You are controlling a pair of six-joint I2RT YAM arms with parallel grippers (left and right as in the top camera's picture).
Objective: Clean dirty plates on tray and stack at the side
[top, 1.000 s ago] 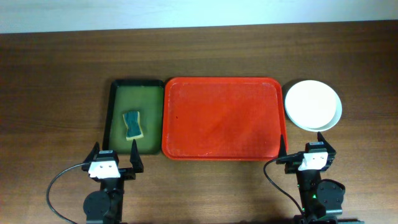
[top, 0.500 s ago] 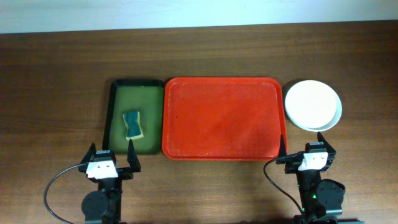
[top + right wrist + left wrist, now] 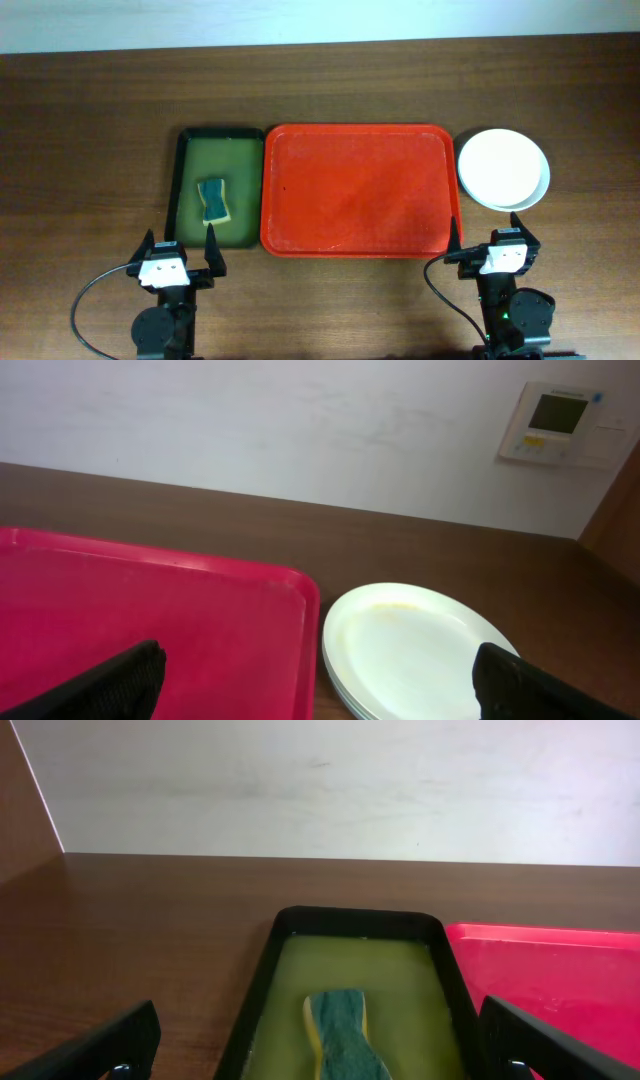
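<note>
The red tray [image 3: 355, 190] lies mid-table with nothing on it. It also shows in the left wrist view [image 3: 560, 970] and the right wrist view [image 3: 150, 600]. The plates [image 3: 503, 169] are stacked on the table just right of the tray, white one on top. In the right wrist view the stack [image 3: 415, 650] has a faint yellow smear at its far rim. My left gripper [image 3: 181, 250] is open and empty at the near edge, in front of the green tray; its wrist view [image 3: 330, 1055] shows the same. My right gripper [image 3: 490, 245] is open and empty, in front of the plates [image 3: 320, 690].
A narrow dark green tray [image 3: 215, 187] touches the red tray's left side and holds a blue-green and yellow sponge [image 3: 213, 201], which also shows in the left wrist view [image 3: 345, 1035]. A wall panel [image 3: 558, 422] hangs behind the table.
My left gripper has shifted slightly to the left. The right arm, the trays and the plates have not moved.
</note>
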